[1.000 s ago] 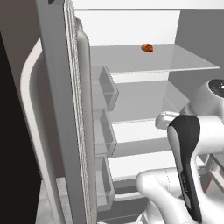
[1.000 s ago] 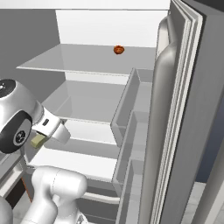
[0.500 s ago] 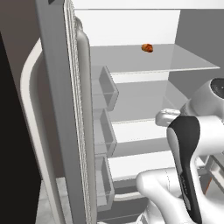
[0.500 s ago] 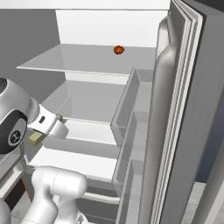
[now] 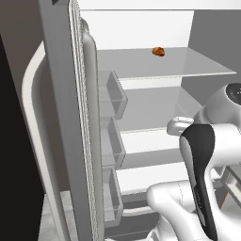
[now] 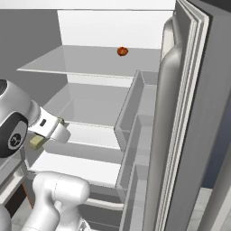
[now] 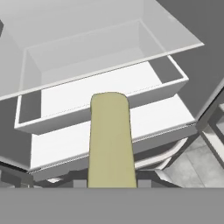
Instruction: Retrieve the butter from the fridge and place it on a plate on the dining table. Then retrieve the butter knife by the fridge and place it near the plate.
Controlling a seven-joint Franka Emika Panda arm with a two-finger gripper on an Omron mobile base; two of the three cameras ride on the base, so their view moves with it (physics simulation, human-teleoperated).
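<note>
The fridge (image 5: 61, 117) stands with both doors swung open, its white inside and glass shelves in front of me. My gripper (image 6: 41, 138) hangs low at the left, in front of the lower shelves, and is shut on the butter (image 6: 36, 142), a pale yellow-tan stick. In the hand view the butter (image 7: 110, 140) rises from between the fingers at the bottom centre, over the fridge's white bottom drawers (image 7: 65, 148). The plate, the dining table and the butter knife are out of view.
A small reddish-brown round item (image 5: 158, 52) sits on the upper glass shelf (image 5: 197, 68). Grey door bins (image 6: 135, 108) line the right door (image 6: 189, 113) and the left door's bins (image 5: 113, 94) face inward. Tiled floor (image 7: 197, 157) shows beside the drawers.
The arm has drawn back a little from the fridge's inside, with the butter still in the gripper. Nothing in the fridge has moved.
</note>
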